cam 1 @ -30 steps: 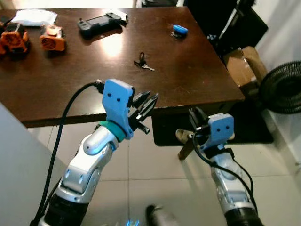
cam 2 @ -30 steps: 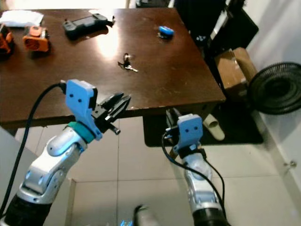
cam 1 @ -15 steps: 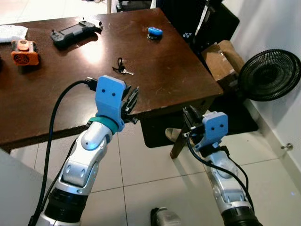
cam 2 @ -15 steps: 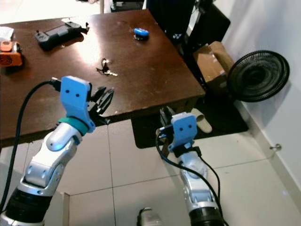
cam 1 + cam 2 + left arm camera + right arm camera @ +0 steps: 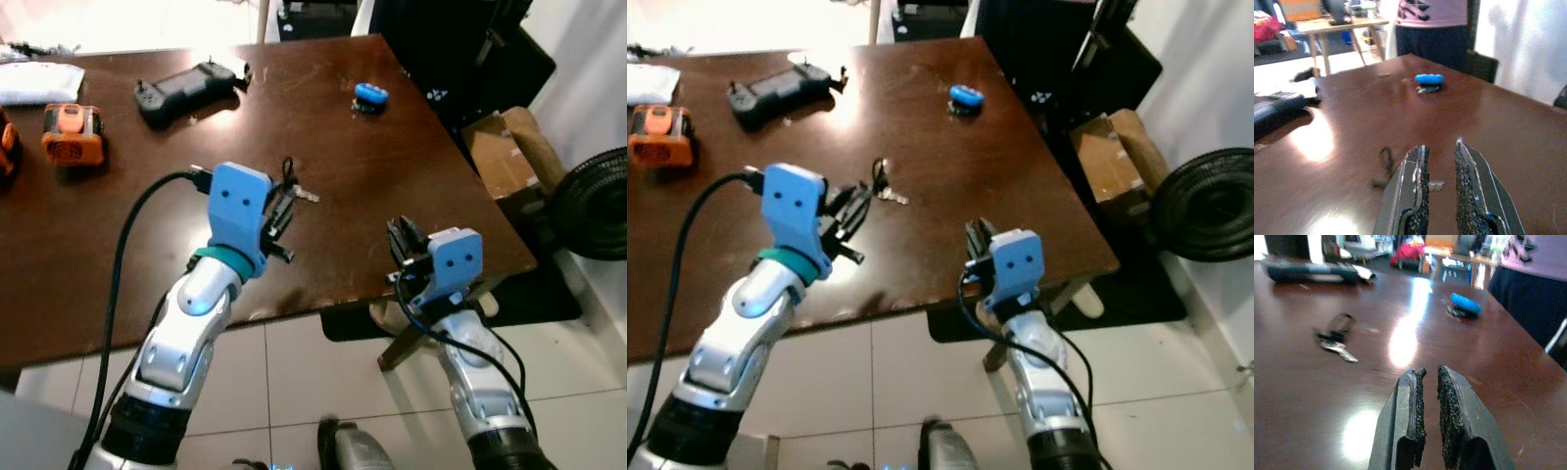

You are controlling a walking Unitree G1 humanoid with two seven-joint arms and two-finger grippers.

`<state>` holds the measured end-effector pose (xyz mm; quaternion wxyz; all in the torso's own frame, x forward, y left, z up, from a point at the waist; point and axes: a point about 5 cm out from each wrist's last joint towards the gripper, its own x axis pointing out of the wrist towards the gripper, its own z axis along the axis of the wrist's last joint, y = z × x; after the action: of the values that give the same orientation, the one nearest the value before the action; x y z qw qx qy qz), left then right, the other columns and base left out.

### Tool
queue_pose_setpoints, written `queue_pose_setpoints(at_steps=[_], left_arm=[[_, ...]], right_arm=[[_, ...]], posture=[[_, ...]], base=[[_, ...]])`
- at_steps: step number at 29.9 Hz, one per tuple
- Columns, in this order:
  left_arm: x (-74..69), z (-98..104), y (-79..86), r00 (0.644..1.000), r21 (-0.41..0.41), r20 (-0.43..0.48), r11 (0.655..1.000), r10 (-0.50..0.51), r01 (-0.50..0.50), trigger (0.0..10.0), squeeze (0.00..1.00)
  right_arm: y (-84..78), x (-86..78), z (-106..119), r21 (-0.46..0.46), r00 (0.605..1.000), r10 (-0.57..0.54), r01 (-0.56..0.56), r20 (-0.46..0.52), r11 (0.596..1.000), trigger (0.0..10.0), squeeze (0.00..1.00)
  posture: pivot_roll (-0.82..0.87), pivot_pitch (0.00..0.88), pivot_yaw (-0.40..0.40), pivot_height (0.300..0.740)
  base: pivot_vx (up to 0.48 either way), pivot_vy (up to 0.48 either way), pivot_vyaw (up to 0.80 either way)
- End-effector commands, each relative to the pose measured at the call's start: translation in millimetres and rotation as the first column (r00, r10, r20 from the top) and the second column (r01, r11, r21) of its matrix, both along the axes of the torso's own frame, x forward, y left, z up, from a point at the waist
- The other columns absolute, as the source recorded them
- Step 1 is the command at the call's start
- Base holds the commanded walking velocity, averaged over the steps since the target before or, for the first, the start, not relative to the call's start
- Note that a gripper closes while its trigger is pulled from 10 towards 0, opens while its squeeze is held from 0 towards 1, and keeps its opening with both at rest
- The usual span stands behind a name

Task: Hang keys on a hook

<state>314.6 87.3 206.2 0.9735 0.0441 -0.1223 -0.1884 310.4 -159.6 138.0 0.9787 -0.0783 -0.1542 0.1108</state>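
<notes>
Left hand (image 5: 282,217) hovered over the worktop (image 5: 118,225), fingers a narrow gap apart, empty. Keys (image 5: 290,186) lay flat just ahead of its tips, long axis roughly across the reach. Right hand (image 5: 977,238), nearly closed, sat farther off; keys ahead, toward the left arm.

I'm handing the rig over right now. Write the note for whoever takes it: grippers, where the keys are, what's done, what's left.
Left gripper: raised over the brown table, fingers slightly apart, holding nothing, just short of the keys.
Right gripper: above the table's near right corner, fingers nearly closed, holding nothing.
Keys: flat on the table, mid-table, untouched. Beyond them lie a blue object, a black controller and an orange device.
Done: the robot is standing at the table with both arms up.
Left: grasp the keys, find a hook and hang them. I cannot make out a hook from here.
</notes>
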Motion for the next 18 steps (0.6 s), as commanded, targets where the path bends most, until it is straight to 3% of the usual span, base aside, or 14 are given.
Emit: queue_pose_setpoints(at_steps=[1,15,18], left_arm=[[-1.1,-4.8,3.0,1.0,0.005,-0.01,1.0,0.008,-0.008,10.0,0.0],[-2.2,-9.6,1.6,1.0,0.013,-0.025,1.0,-0.004,0.004,10.0,0.0],[-2.1,-16.7,0.9,0.998,0.028,-0.067,0.999,-0.013,0.015,10.0,0.0]], right_arm=[[0.3,-1.5,-3.9,0.007,1.0,-0.003,0.003,-0.016,1.0,10.0,0.0],[-2.2,-2.6,-7.2,0.002,0.999,-0.014,0.014,-0.03,1.0,10.0,0.0],[-2.4,-3.1,-8.1,0.001,0.999,-0.017,0.018,-0.033,1.0,10.0,0.0]], posture=[[-0.11,0.121,0.041,0.74],[-0.11,0.129,0.045,0.74],[-0.11,0.133,0.049,0.74]], base=[[0.469,0.0,0.0],[0.47,0.0,0.0],[0.247,0.0,0.0]])
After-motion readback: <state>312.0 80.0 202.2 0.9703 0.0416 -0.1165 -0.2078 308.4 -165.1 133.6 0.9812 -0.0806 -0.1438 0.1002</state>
